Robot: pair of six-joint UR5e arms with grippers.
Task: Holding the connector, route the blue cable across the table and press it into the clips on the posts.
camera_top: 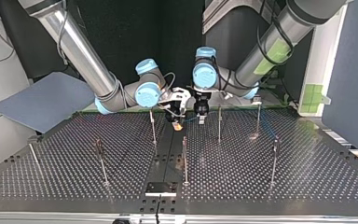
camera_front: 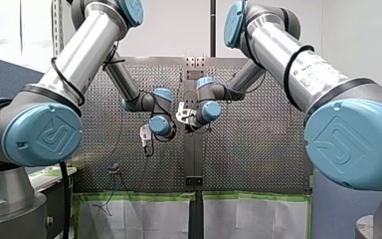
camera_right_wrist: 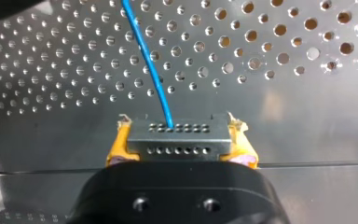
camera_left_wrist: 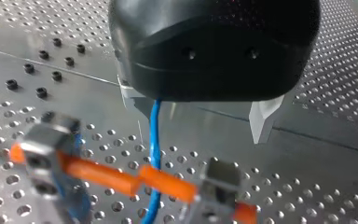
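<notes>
Gently close your spread left gripper (camera_left_wrist: 198, 114) on the thin blue cable (camera_left_wrist: 155, 140) between its fingers (camera_left_wrist: 263, 123), right gripper (camera_right_wrist: 179, 140) pinching the grey perforated connector (camera_right_wrist: 177, 133).

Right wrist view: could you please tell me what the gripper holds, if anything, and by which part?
My right gripper holds the grey connector by its two short ends, between the yellow pads; the blue cable leaves its top face.

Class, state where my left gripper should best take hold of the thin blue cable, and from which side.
Take the blue cable on its straight stretch just beyond the grey connector block, probably from above: there it passes between the fingers of the open left gripper.
</notes>
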